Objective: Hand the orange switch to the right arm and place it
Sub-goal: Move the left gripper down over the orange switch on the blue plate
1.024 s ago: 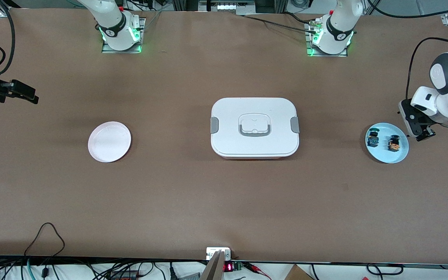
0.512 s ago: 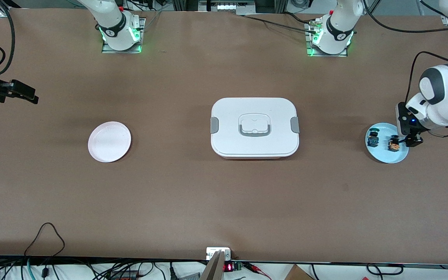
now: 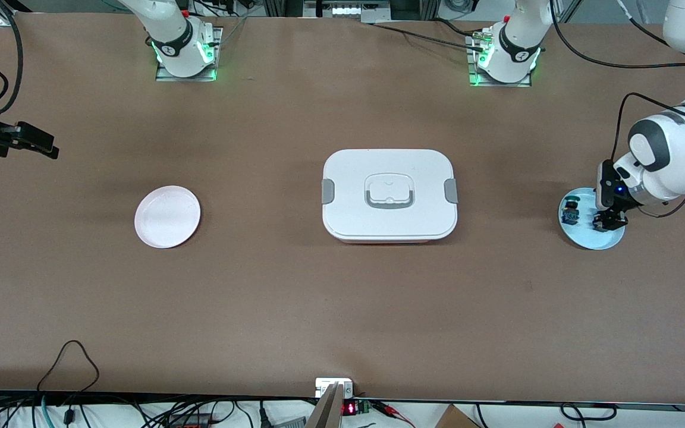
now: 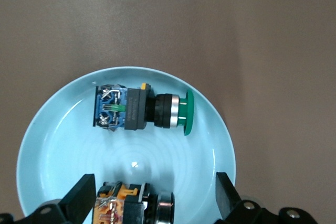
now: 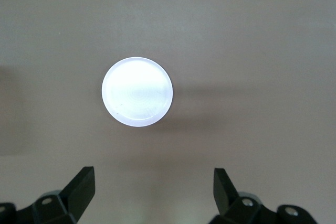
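Brown tabletop carries a light blue plate [image 4: 220, 145] holding the orange switch [image 4: 131, 208], no readable writing on it. Left gripper [image 4: 152, 203] hangs spread wide around it. Right gripper [image 5: 152, 192] waits, equally wide, above a white plate [image 5: 137, 92].

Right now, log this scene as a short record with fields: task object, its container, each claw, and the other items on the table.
task object: orange switch, lying on its side in the light blue plate, not gripped
beside it: green-capped switch, same plate
left claw: open, low over the plate, fingers either side of the orange switch
right claw: open, waiting high above the table at the right arm's end
white plate: toward the right arm's end
white lidded box: mid-table, lid on
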`<state>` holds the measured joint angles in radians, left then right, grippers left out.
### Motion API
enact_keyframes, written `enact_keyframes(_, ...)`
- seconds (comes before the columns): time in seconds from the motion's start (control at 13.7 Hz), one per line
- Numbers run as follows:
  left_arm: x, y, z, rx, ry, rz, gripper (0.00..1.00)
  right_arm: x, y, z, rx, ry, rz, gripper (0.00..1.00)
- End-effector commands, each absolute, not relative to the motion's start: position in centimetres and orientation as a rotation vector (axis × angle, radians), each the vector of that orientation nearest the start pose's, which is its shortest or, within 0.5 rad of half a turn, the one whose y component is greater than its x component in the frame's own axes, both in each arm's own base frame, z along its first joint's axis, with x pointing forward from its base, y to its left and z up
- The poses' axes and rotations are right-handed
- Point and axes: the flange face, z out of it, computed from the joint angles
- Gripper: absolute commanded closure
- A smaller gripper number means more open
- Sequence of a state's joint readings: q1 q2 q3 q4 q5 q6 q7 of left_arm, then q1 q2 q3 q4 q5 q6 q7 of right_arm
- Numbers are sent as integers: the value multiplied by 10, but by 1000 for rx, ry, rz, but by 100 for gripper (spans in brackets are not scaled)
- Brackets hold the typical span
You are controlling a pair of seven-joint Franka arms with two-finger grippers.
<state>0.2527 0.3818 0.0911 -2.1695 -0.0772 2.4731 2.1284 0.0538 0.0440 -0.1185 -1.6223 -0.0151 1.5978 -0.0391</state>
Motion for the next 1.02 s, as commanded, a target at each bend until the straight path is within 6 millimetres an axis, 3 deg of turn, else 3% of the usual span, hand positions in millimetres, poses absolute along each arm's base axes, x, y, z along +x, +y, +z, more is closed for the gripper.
enact_keyframes(0.0,533,197,213,-2062,2458,-17,0,563,-37,585,-3142,63,96,0)
enact_keyframes(0.22,544,207,200,-2005,2505,-16,0,563,-37,585,-3142,63,96,0)
enact_keyframes(0.29,545,220,197,-2014,2495,-16,0,563,-37,585,-3142,63,96,0)
enact_keyframes(0.95,549,220,186,-2005,2503,-28,0,563,-36,585,-3142,60,92,0)
